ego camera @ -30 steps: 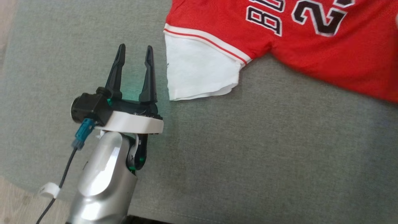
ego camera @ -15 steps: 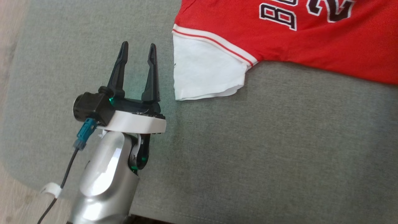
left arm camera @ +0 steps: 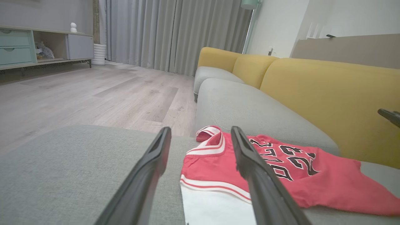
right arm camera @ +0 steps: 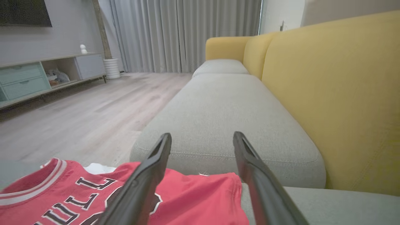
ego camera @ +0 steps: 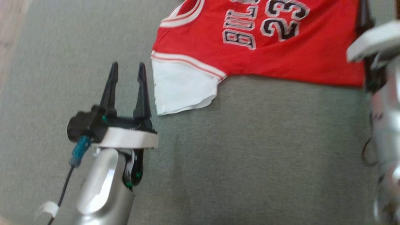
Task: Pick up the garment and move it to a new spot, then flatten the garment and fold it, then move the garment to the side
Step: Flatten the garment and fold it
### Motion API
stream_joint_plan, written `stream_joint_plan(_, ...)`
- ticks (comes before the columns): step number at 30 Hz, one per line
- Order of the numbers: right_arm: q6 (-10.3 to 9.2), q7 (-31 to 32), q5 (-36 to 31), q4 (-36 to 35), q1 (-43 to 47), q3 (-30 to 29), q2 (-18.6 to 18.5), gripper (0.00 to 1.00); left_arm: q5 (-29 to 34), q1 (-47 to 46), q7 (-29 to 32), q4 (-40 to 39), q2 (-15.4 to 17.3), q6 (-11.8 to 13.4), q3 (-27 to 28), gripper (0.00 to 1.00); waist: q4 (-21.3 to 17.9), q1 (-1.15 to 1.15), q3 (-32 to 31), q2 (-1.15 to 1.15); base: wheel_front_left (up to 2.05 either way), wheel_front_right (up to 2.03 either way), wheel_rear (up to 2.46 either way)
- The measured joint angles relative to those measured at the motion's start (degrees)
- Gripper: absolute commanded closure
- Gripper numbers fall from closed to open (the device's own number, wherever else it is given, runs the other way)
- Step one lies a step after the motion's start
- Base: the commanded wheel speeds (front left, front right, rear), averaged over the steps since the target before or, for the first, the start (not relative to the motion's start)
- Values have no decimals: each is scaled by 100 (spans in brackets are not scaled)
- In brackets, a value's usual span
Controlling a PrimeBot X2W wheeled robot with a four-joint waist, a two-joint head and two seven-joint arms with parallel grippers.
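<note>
garment (ego camera: pixel 281 59): red jersey, white trim, dark "23" and lettering. Lies spread on grey sofa seat (ego camera: pixel 250 156), toward 12 to 1 o'clock in head view. Nothing grips it.
white sleeve (ego camera: pixel 181 87): sticks out at the jersey's 7 o'clock corner. Loose hem faces 6 o'clock.
left tool (ego camera: pixel 128 65): open, jaws apart, empty. Fingers point to 12 o'clock. Sleeve edge lies just beside it at 3 o'clock; contact cannot be told.
right tool (right arm camera: pixel 202 136): open, jaws wide, nothing pinched. In right wrist view its fingers stand over the jersey's far hem. Blurred at 3 o'clock edge of head view, by the jersey's right end.
edges: jersey's lower hem runs roughly 9 to 3 o'clock across head view. Seat edge meets wooden floor (left arm camera: pixel 78 93) at 10 to 11 o'clock of head view, well apart from the jersey.
open room: bare grey seat at 6 o'clock of the jersey, between both arms. More bare seat at 9 o'clock of the left tool.
backrest (right arm camera: pixel 328 93): yellow, bounds the seat at 3 o'clock in right wrist view.
counts: one garment, two white sleeves showing, one only partly, two tools, two fingers each, three yellow back cushions in left wrist view.
</note>
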Motion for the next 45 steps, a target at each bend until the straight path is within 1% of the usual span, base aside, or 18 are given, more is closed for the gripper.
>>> stream_joint_plan(2, 0, -16, 125, -653, 557, 0, 119, 0, 8, 122, 0, 9, 0, 2, 12, 0, -104, 0, -179, 0, 0, 0, 0)
stream_joint_plan(5, 0, -19, 294, -1629, 1471, -148, 427, 0, 13, 285, 0, 11, 2, 43, 59, 0, -270, -1, -416, 0, 0, 0, 0)
stream_joint_plan(8, 0, -42, 331, -2405, 2421, -260, 711, 0, 18, 453, 0, 13, 4, 43, 101, 0, -431, -1, -607, 0, 0, 0, 0)
stream_joint_plan(9, 0, -42, 331, -2405, 2421, -260, 711, 0, 18, 453, 0, 13, 4, 43, 101, 0, -431, -1, -607, 0, 0, 0, 0)
stream_joint_plan(12, 0, -42, 452, -3006, 3290, -314, 828, 0, 67, 626, 0, 37, 4, 41, 142, 0, -571, 0, -760, 0, 0, 0, 0)
stream_joint_plan(15, 0, -42, 779, -3451, 3919, -166, 834, 0, 75, 785, 0, 38, 7, 35, 168, 0, -694, -1, -866, 0, 0, 0, 0)
stream_joint_plan(17, 0, -42, 1024, -3562, 4173, -90, 855, 0, 75, 865, 0, 44, 8, 33, 172, 0, -760, 0, -914, 0, 0, 0, 0)
stream_joint_plan(20, 0, -42, 1120, -3701, 4372, 4, 868, 0, 76, 926, 0, 46, 8, 34, 172, 0, -829, 0, -957, 0, 0, 0, 0)
stream_joint_plan(26, 0, -42, 1169, -3838, 4400, 44, 877, 0, 129, 954, 0, 175, 10, 34, 179, 0, -893, 1, -970, 0, 0, 0, 0)
stream_joint_plan(29, 0, -42, 1169, -3900, 4397, 36, 877, 0, 168, 950, 9, 385, 10, 42, 176, 0, -905, 1, -917, 0, 0, 0, 0)
stream_joint_plan(34, 0, -42, 1169, -3952, 4391, 46, 879, 0, 168, 828, 369, 890, 58, 104, 174, 0, -953, 1, -774, 0, 0, 0, 0)
stream_joint_plan(37, 0, -42, 1214, -3994, 4383, 81, 880, 0, 169, 610, 535, 1135, 115, 222, 190, 0, -995, 1, -655, 0, 0, 0, 0)
stream_joint_plan(41, 0, -42, 1228, -4020, 4345, 142, 882, 0, 168, 283, 978, 1581, 225, 399, 292, 0, -1073, 2, -502, 0, 0, 0, 0)
stream_joint_plan(44, 1, -42, 1258, -4041, 4256, 155, 882, 0, 168, 149, 1285, 1872, 321, 412, 342, 0, -1144, 2, -405, 0, 0, 0, 0)
stream_joint_plan(45, 0, -42, 1258, -4060, 4232, 157, 882, 0, 167, 124, 1357, 1939, 338, 457, 345, 0, -1165, 2, -378, 0, 0, 0, 0)
